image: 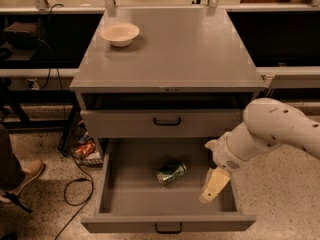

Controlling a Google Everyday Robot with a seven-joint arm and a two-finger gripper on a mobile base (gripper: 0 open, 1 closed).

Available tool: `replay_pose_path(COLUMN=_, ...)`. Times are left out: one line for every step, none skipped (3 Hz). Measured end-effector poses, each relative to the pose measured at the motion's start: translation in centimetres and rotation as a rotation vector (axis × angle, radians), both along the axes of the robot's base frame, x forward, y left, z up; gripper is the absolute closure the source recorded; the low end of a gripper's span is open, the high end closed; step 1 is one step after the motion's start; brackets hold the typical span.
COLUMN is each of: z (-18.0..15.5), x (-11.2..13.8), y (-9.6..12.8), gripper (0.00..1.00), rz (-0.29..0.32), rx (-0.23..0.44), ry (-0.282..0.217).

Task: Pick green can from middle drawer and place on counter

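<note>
The green can (171, 173) lies on its side in the open middle drawer (120, 206), near the drawer's centre. My gripper (214, 184) hangs from the white arm over the right part of the drawer, to the right of the can and apart from it. It holds nothing that I can see. The counter (185, 49) is the flat grey top of the cabinet, above the drawers.
A cream bowl (120, 33) sits at the counter's back left. The drawer above (167, 121) is slightly open. A red-orange item (84, 149) sits in a basket and black cables (75, 184) lie on the floor at left. A person's shoe (22, 176) is at far left.
</note>
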State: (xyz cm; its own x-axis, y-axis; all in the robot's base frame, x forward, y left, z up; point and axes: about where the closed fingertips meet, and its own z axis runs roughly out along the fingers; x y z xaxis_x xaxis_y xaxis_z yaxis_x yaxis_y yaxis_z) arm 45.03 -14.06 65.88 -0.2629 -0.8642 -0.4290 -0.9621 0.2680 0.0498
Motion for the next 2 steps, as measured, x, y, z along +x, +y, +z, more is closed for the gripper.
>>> replay_pose_path(z=-6.1, x=1.0, y=2.1, gripper=0.00, rz=-0.005, rx=0.041, ry=0.028)
replay_pose_path(z=-10.6, x=2.5, y=4.5, gripper=0.00, rz=-0.028, rx=0.096, ry=0.021)
